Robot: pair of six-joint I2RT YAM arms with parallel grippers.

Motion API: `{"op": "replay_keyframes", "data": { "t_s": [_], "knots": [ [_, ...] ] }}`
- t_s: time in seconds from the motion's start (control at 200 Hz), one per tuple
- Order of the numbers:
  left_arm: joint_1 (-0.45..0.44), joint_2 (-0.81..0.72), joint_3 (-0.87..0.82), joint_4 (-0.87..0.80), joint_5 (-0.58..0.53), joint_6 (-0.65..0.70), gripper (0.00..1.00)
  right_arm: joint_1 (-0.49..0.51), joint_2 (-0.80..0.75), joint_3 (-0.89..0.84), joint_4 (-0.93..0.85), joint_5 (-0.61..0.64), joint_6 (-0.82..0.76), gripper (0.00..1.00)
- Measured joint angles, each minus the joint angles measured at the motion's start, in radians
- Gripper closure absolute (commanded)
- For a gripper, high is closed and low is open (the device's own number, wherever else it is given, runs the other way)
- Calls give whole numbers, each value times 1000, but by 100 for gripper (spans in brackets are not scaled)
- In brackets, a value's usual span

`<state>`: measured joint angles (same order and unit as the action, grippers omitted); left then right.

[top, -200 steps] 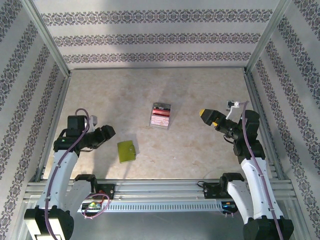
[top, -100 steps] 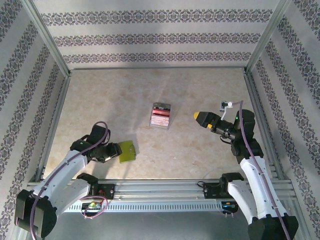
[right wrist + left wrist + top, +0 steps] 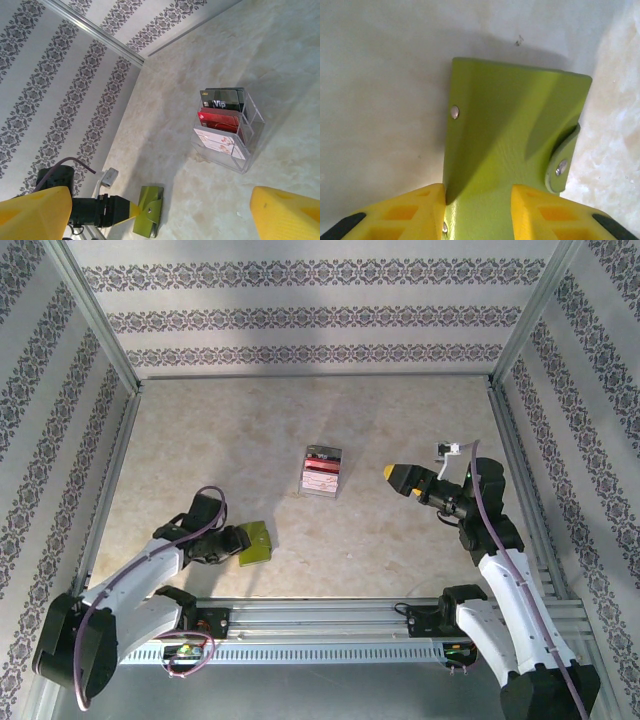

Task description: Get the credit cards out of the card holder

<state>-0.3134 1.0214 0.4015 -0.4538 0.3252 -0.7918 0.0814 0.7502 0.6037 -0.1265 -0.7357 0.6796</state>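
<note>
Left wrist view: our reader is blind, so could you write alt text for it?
A closed olive-green card holder lies on the pale table, its near end between the two yellow fingers of the left gripper. A snap tab shows at its right edge. Whether the gripper is pinching it is unclear.

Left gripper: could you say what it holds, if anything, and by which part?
The left gripper straddles the card holder's near edge; a grip cannot be confirmed.

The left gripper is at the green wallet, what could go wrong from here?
The left gripper straddles only one edge of the card holder, which lies flat; it may slide instead of lifting. The snap tab looks fastened, so the holder cannot be emptied until that is undone.
</note>
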Motion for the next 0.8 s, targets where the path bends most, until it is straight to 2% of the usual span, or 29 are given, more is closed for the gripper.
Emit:
{"op": "replay_keyframes", "data": {
  "t_s": [0.27, 0.45, 0.685, 0.799],
  "knots": [
    [0, 40, 8, 6, -8, 10, 67, 8, 6, -6, 3, 17, -5, 8],
    [0, 47, 8, 6, -6, 24, 77, 15, 10, -14, 5, 21, -5, 8],
    [-2, 29, 8, 3, -5, 40, 99, 35, 17, -26, 13, 32, -5, 9],
    [-8, 14, 8, 7, -4, 50, 100, 44, 26, -27, 26, 31, -2, 10]
  ]
}}
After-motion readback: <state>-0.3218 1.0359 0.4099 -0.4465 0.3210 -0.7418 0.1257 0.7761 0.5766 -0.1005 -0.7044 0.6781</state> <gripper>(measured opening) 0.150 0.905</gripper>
